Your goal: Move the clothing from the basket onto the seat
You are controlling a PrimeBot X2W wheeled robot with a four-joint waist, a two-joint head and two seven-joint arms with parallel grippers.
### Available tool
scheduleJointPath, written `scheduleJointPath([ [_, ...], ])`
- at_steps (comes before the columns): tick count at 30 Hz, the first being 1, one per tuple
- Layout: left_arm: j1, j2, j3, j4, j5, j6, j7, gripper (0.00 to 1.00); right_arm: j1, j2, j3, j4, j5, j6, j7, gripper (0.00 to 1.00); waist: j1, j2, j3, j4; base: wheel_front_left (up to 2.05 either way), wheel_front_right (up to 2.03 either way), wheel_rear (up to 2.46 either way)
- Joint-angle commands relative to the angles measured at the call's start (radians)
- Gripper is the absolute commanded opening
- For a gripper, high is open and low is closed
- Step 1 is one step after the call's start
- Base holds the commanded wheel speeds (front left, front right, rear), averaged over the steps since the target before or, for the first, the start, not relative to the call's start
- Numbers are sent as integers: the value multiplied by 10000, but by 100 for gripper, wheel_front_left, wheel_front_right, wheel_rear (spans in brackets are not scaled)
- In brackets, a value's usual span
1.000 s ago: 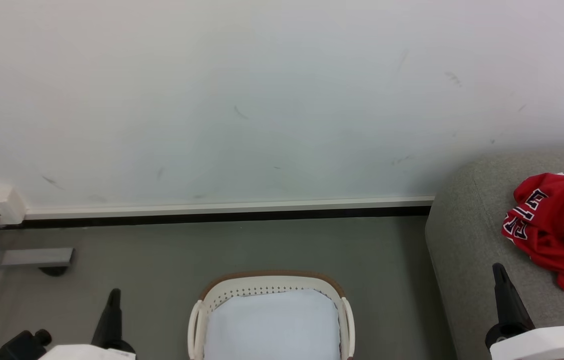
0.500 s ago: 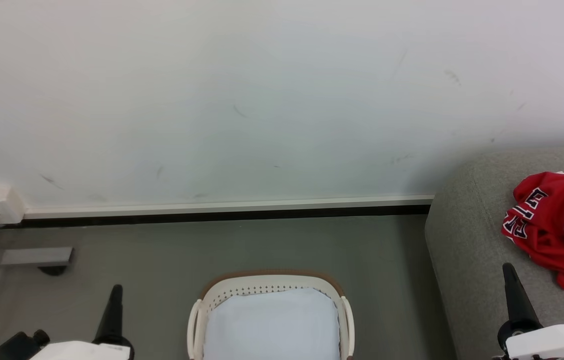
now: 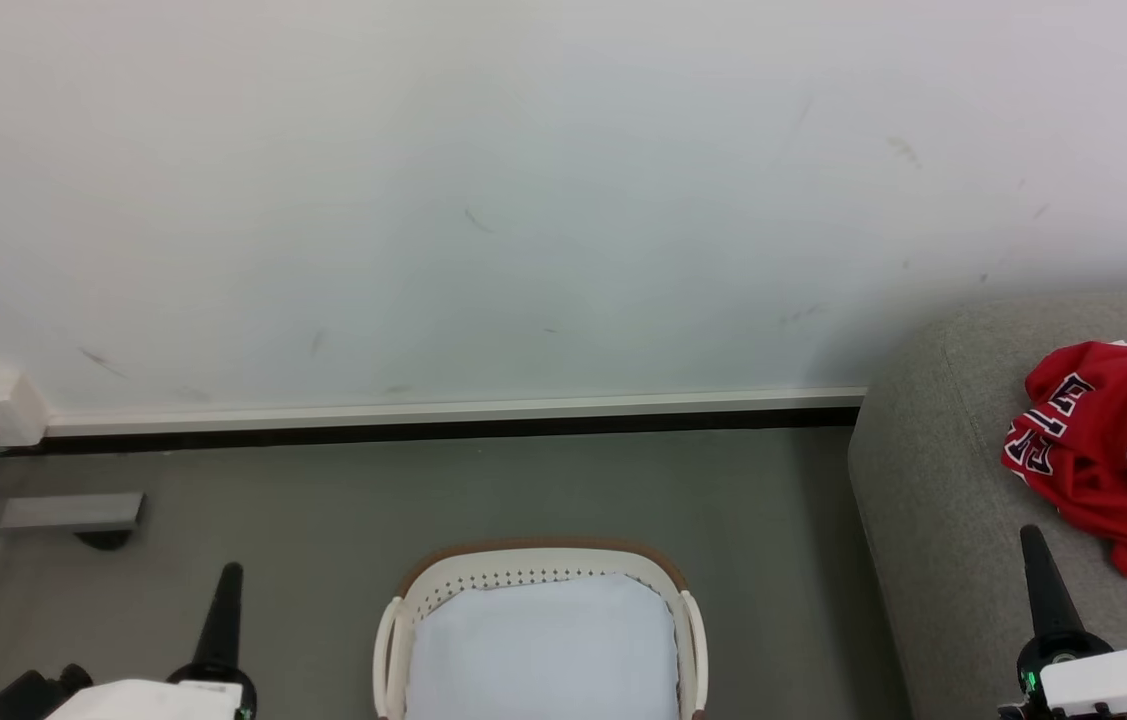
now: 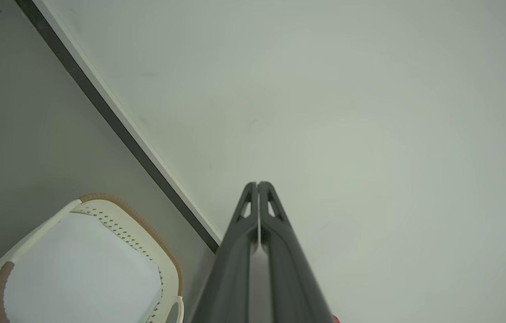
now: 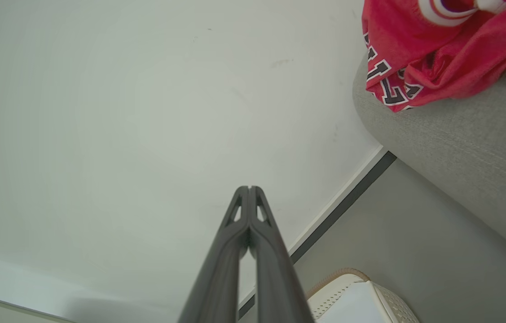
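Fingers pressed together and empty on left gripper (image 3: 228, 585) and right gripper (image 3: 1035, 550) alike. Between them, the basket (image 3: 543, 553), seemingly holding only its pale lining (image 3: 543, 640). Close by the right gripper, the seat (image 3: 923, 480) with its rounded edge; beyond, apart, the clothing (image 3: 1113, 450). Ahead, open grey floor (image 3: 523, 490), baseboard (image 3: 453, 412), white wall (image 3: 523, 200).

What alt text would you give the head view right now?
Red clothing lies crumpled on the grey seat at right; the cream basket at bottom centre shows pale lining. The left claw and right claw are shut and empty.
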Motion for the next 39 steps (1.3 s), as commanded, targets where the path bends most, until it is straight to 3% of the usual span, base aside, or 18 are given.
scheduleJointPath([
  [1,-174,19,41,-143,-252,7,85,0,-16,11,-114,-98,200,-11,85,0,-1,0,3,-1,0,0,0],
  [39,-183,-183,281,-471,-3234,10,949,0,63,217,-959,-190,2830,-18,964,0,-1,0,96,-44,0,0,0],
])
